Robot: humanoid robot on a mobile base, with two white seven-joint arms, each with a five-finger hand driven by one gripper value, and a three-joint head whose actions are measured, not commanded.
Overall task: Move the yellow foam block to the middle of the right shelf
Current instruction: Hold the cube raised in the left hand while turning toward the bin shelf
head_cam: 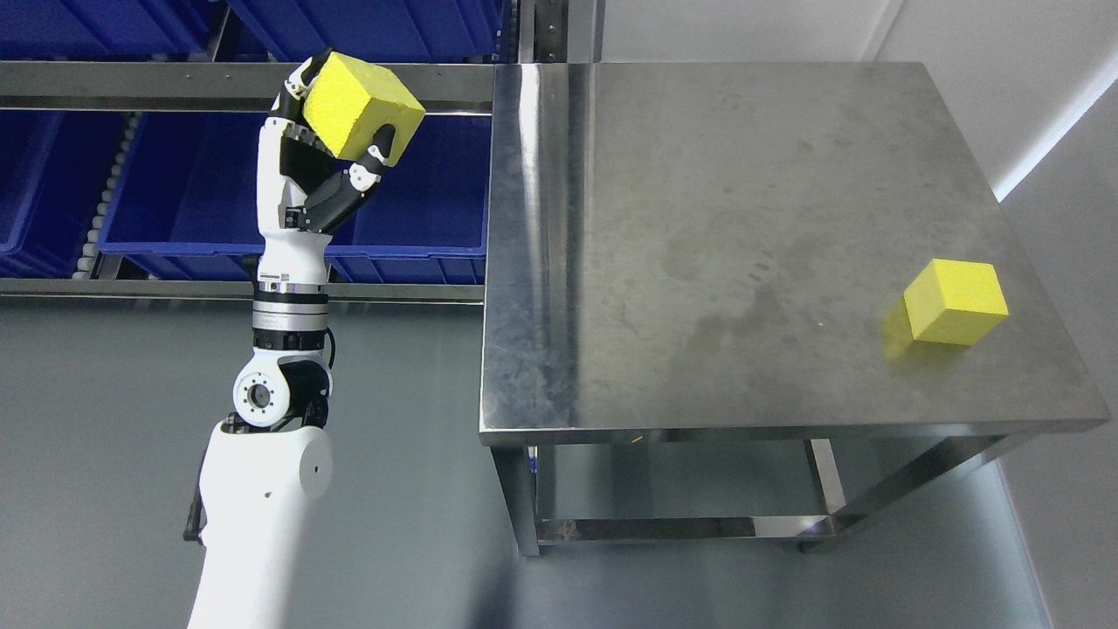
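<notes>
head view: left hand (336, 144) grips yellow foam block (360, 105) above blue bin (210, 201); second yellow block (954, 301) on steel table (699, 218)

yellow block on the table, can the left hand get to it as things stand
Probably not now: the left hand is already closed on another yellow foam block over the blue bin, and the yellow block on the table lies far across the table.
</notes>
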